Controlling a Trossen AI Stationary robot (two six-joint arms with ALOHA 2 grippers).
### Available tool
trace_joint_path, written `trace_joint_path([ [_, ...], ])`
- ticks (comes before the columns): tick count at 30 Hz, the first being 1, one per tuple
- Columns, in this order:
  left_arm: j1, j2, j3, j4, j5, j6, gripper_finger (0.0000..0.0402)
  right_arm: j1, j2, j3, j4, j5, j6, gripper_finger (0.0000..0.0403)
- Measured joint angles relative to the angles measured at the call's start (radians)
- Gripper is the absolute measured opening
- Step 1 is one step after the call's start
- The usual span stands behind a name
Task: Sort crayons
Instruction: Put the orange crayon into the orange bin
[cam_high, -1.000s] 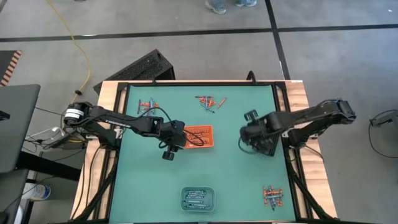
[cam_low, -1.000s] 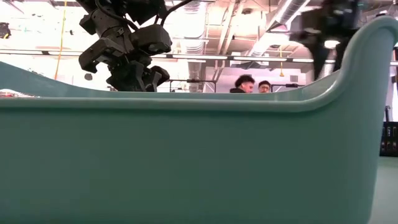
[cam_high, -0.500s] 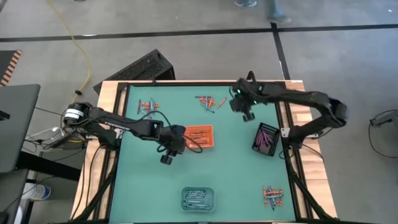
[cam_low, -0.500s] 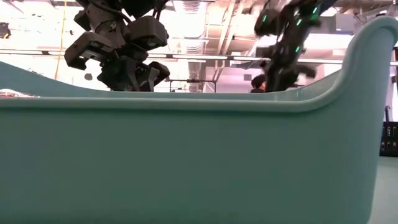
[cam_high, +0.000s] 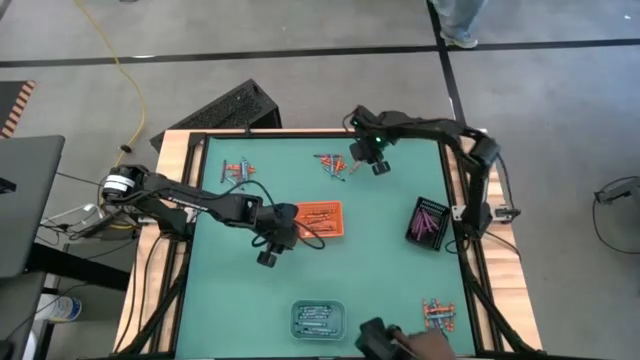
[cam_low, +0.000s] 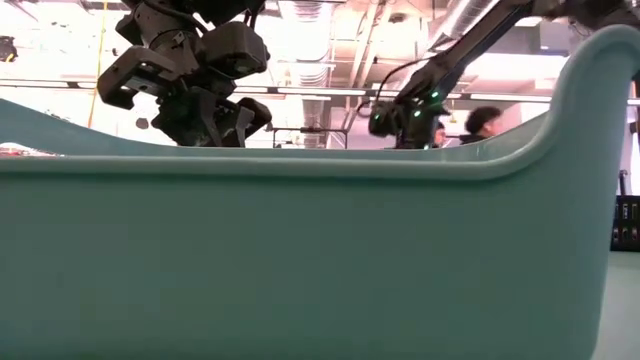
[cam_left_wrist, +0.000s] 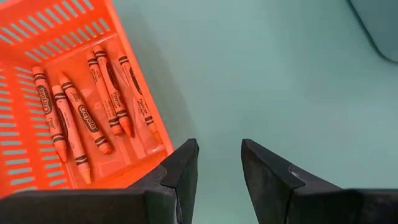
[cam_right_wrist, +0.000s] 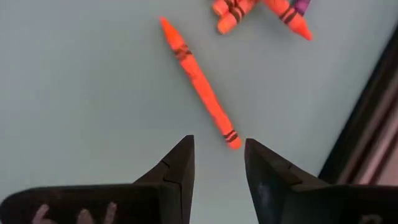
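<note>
My right gripper (cam_right_wrist: 217, 146) stands open over the far part of the green mat, its fingers pointing down on either side of the near end of a single orange crayon (cam_right_wrist: 199, 81), with no contact showing. More crayons (cam_right_wrist: 261, 9) of the far pile (cam_high: 335, 165) lie just beyond it. In the high view this gripper (cam_high: 377, 165) is beside that pile. My left gripper (cam_left_wrist: 217, 149) is open and empty, hovering off the near corner of the orange tray (cam_left_wrist: 37, 37), which holds several orange crayons (cam_left_wrist: 106, 93). In the high view it (cam_high: 267, 257) is at centre left.
A black tray (cam_high: 428, 222) with purple crayons sits at the right edge, and a teal tray (cam_high: 318, 318) with blue-grey crayons at the near edge. Loose crayon piles lie far left (cam_high: 237, 170) and near right (cam_high: 438, 315). A person's hand (cam_high: 425, 345) reaches in at the near edge.
My right gripper has swung from above the black tray toward the table's far edge and to the left, sinking as it went, and now stands just right of the far crayon pile. A person's hand has come in at the near edge.
</note>
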Motion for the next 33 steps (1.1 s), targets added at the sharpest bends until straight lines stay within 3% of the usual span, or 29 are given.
trace_joint_path([
  [9,0.0,0.0,0.0,-0.007,0.0,-0.032,0.0114,-0.016,0.198,0.246,-0.158,-0.006,-0.074,0.0132],
  [18,-0.005,0.0,0.0,-0.033,-0.001,-0.044,0.0114,-0.013,0.263,0.287,-0.242,-0.008,-0.093,0.0127],
  [29,-0.01,0.0,0.0,-0.028,-0.006,-0.054,0.0114,0.042,0.263,0.285,-0.277,0.021,-0.059,0.0015],
  [33,-0.015,0.0,0.0,-0.036,-0.006,-0.067,0.0114,0.054,0.253,0.283,-0.283,0.054,-0.034,0.0007],
])
